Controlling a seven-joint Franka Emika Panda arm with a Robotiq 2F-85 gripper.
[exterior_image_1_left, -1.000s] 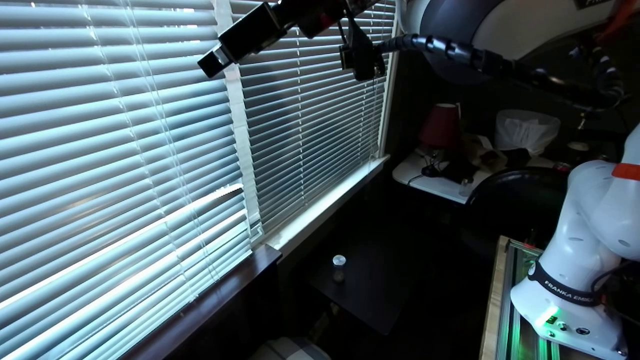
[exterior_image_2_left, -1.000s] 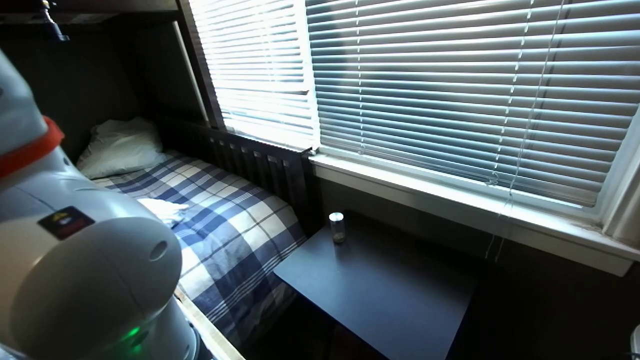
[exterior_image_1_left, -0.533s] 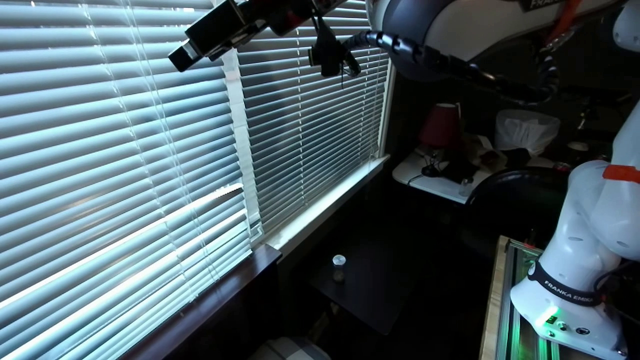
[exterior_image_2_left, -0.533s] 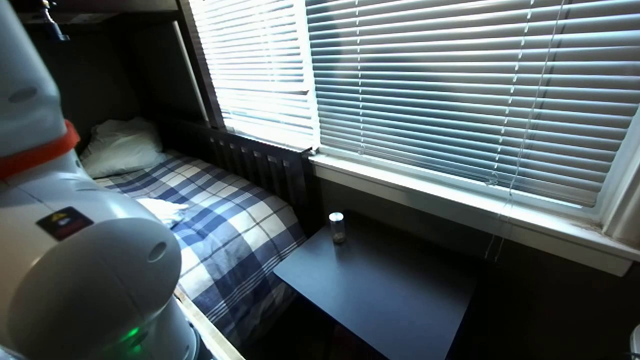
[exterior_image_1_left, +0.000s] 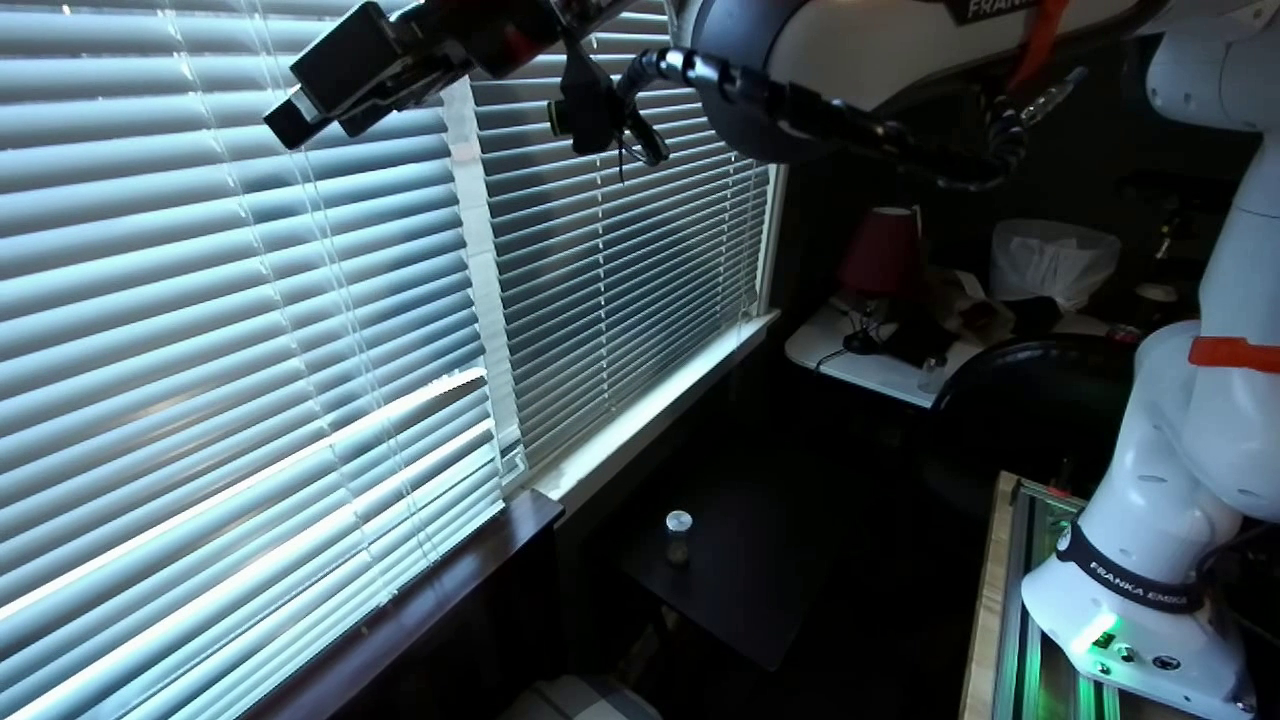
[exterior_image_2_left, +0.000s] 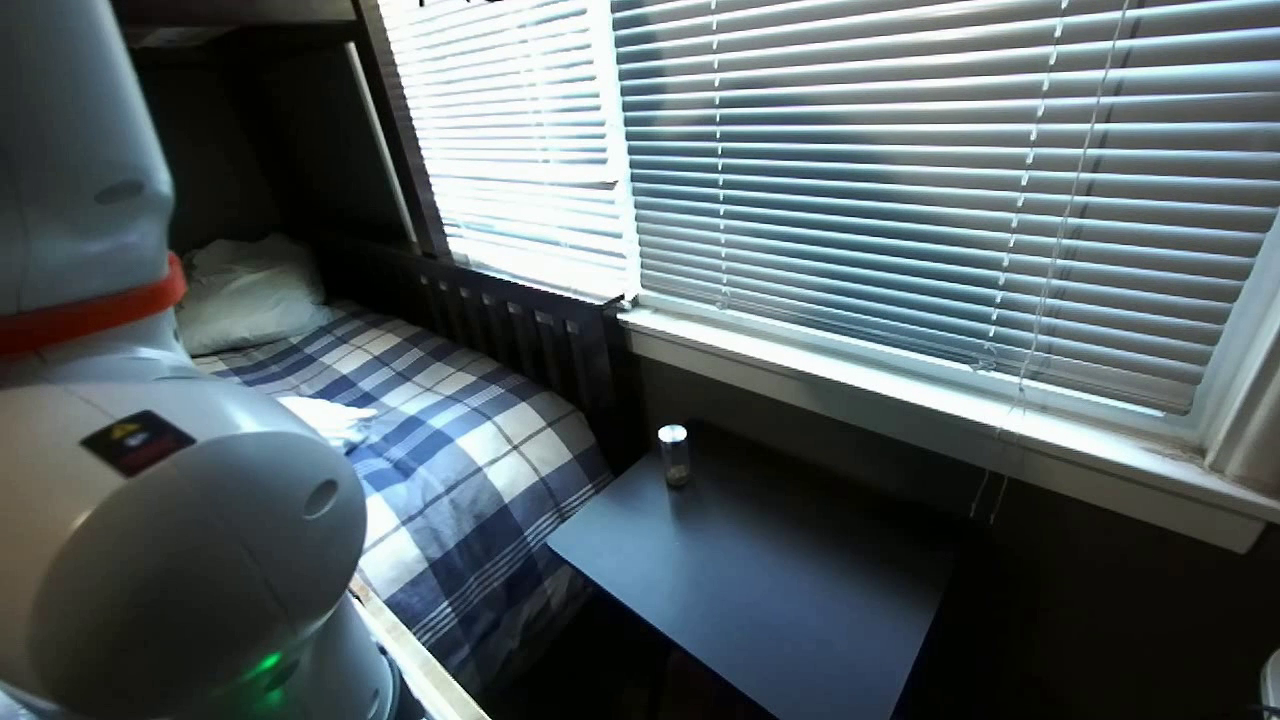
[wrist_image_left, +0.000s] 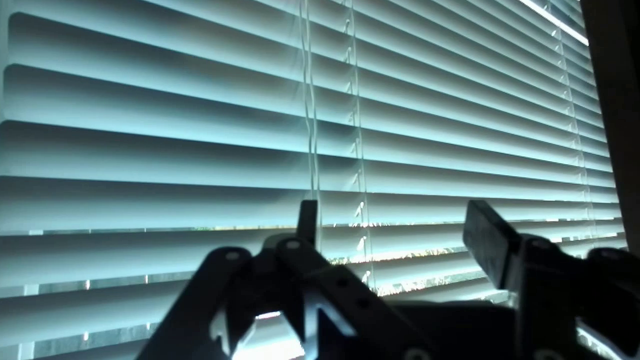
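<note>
Currently the hand (wrist_image_left: 397, 232) is released: fingers well apart, slats and a thin ladder string (wrist_image_left: 357, 125) visible through the gap in the wrist view. One fingertip (wrist_image_left: 307, 220) overlaps the pull cords (wrist_image_left: 314, 115); contact cannot be judged. Directly behind these, nearest to the hand: a window blind (wrist_image_left: 175, 150), slats tilted, daylight showing between some. In an exterior view the arm (exterior_image_1_left: 880, 50) extends so that the hand appears before the blind's upper visible part. Beyond a white post (exterior_image_1_left: 482, 260), a second blind (exterior_image_2_left: 850, 220) hangs above a white sill (exterior_image_2_left: 900, 390). Below the sill: dark tabletop (exterior_image_2_left: 760, 590). Small clear jar (exterior_image_2_left: 674, 458), bright lid, stands upright near its corner between bed and sill, seen in both exterior views. Adjacent: plaid-covered bed (exterior_image_2_left: 500, 450), pillow (exterior_image_2_left: 255, 295) at its far end. Farther off: red-shaded lamp (exterior_image_1_left: 880, 250) on a white tabletop (exterior_image_1_left: 890, 380), toward its left end.
</note>
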